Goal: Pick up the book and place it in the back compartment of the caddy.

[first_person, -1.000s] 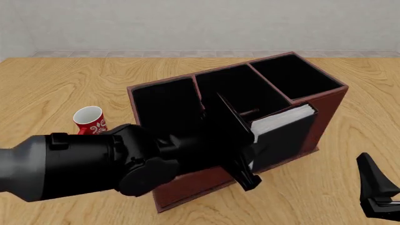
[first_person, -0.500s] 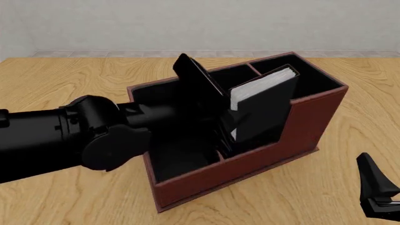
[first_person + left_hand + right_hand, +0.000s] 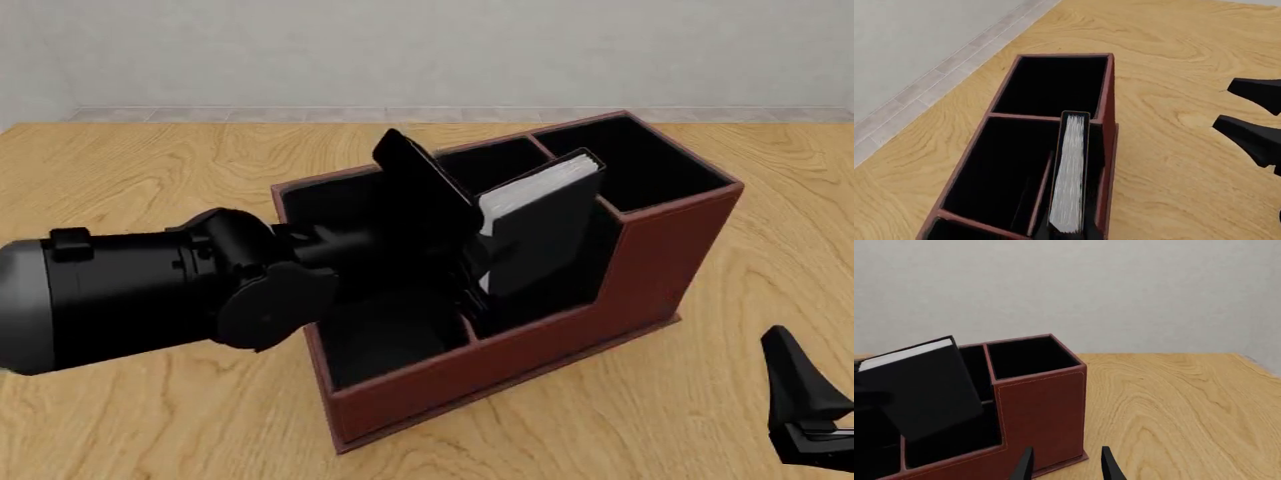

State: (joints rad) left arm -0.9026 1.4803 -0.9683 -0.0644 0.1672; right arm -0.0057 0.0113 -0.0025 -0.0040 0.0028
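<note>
The black book [image 3: 541,225] with white page edges hangs tilted over the red-brown caddy [image 3: 534,345]. My left gripper [image 3: 483,240] is shut on it. The book's lower end dips into the back compartment [image 3: 567,285], the small black-lined cell behind the lower outer wall. In the left wrist view the book's page edges [image 3: 1071,185] stand close along the caddy's outer wall [image 3: 1106,165]. In the right wrist view the book [image 3: 921,385] leans above that cell, beside the tall end cell [image 3: 1027,357]. My right gripper [image 3: 785,398] is open and apart from the caddy, near the table's front right.
The caddy also has a long cell [image 3: 354,250] on its left side, largely covered by my left arm [image 3: 147,290]. The right gripper's fingers [image 3: 1254,135] show in the left wrist view, off to the caddy's side. Wooden table [image 3: 160,170] surrounds the caddy.
My left gripper lifted the book from in front of the caddy's low wall up over it, then shifted it slightly left and lower into the cell. The right gripper has not moved.
</note>
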